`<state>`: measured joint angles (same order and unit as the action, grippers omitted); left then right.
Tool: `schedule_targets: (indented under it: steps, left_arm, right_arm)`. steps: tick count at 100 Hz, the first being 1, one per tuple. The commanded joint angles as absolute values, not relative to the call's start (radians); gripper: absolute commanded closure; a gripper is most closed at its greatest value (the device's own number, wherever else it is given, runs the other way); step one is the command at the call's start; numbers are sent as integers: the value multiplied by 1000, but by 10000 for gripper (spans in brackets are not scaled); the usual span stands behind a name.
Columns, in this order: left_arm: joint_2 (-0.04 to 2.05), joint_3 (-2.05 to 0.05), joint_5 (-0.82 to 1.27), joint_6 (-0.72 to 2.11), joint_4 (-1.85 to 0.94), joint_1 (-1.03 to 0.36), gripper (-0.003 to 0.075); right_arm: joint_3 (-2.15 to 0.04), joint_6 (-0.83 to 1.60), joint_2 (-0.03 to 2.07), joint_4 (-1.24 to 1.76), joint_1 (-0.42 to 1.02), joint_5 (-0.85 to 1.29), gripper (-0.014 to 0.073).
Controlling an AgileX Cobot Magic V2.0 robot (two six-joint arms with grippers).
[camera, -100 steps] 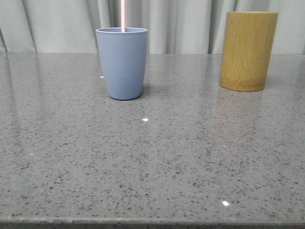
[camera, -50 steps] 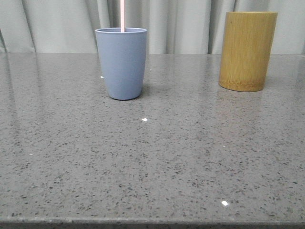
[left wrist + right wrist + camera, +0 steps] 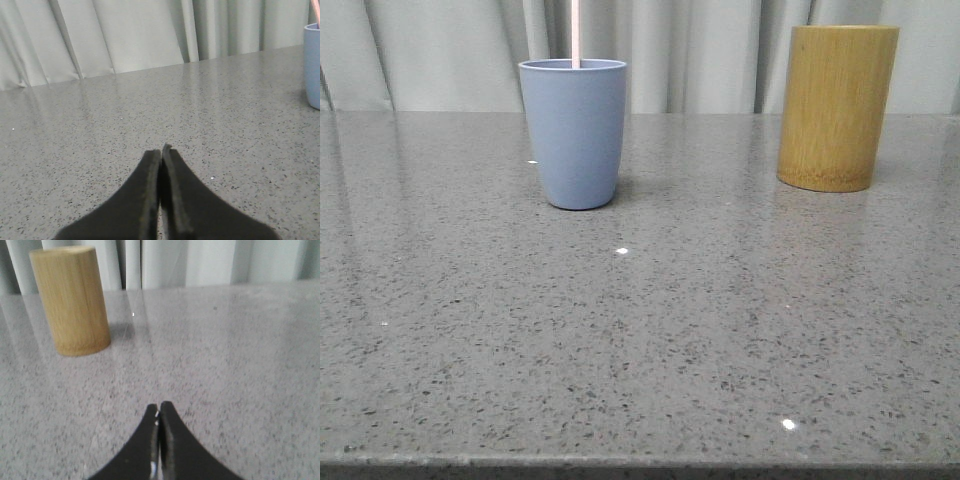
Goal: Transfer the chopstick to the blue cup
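Observation:
The blue cup (image 3: 573,133) stands upright on the grey table at the back left of the front view. A thin pale pink chopstick (image 3: 576,33) rises out of it and runs off the top of the view. The cup's edge (image 3: 313,65) and a bit of the chopstick (image 3: 314,11) also show in the left wrist view. My left gripper (image 3: 161,150) is shut and empty, low over the table, well apart from the cup. My right gripper (image 3: 159,407) is shut and empty, low over the table. Neither gripper shows in the front view.
A taller yellow-brown bamboo cylinder (image 3: 837,107) stands at the back right; it also shows in the right wrist view (image 3: 70,300), well ahead of the right gripper. Pale curtains (image 3: 720,55) hang behind the speckled grey table (image 3: 650,340), whose front edge runs along the bottom.
The whole front view has shifted very slightly; the cup, the chopstick and the bamboo cylinder keep their places on the table.

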<state>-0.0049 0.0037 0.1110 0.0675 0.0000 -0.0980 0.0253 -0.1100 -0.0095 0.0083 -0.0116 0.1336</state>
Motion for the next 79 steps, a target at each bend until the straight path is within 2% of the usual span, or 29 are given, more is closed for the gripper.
schedule_targets:
  steps: [1,79]
  left_arm:
    - [-36,10,27,60,-9,-96,739]
    - [-36,10,27,60,-9,-96,739]
  right_arm:
    - [28,-95,-27,-8,-18,8,661]
    - [28,-95,-27,-48,-18,0,661]
